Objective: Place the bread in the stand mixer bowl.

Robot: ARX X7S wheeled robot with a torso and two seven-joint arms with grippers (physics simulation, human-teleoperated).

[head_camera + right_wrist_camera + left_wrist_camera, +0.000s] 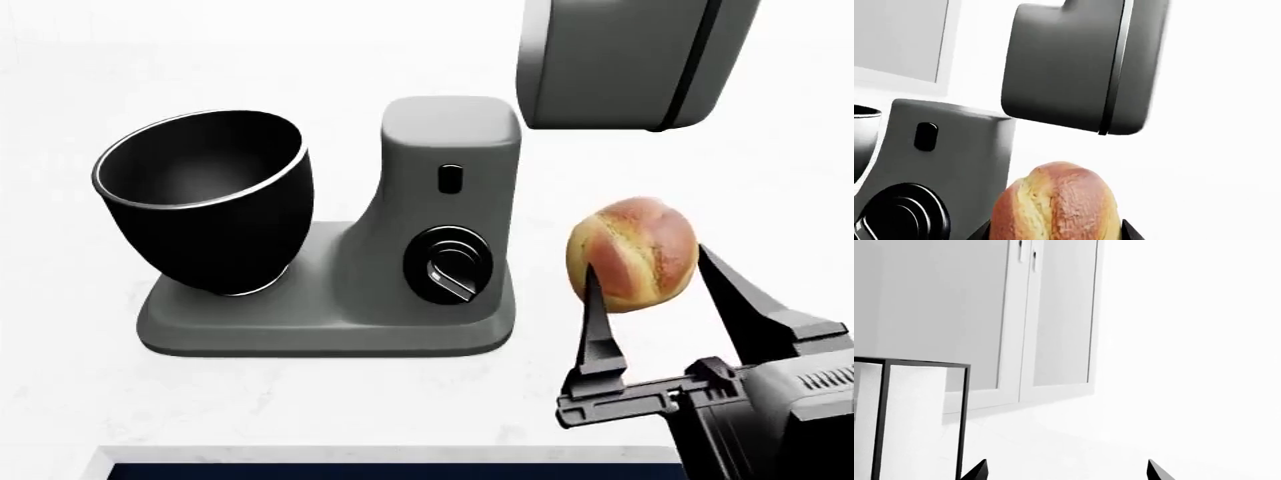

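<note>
My right gripper [650, 280] is shut on the bread [633, 251], a golden-brown roll with a paler split, held above the counter to the right of the grey mixer body [447, 215]. In the right wrist view the bread [1057, 205] fills the space between the two fingers. The stand mixer bowl [200, 205], glossy black with a thin silvery rim, sits on the mixer's base at the left, well left of the bread. My left gripper [1066, 471] is open and empty; only its two dark fingertips [976, 471] show, and it is out of the head view.
The raised grey mixer head [627, 62] hangs above and behind the bread. The mixer's dial [451, 266] faces me. The left wrist view shows a black-framed white stand [911, 415] and white cabinet doors [1034, 320]. The counter's front edge [374, 455] is near.
</note>
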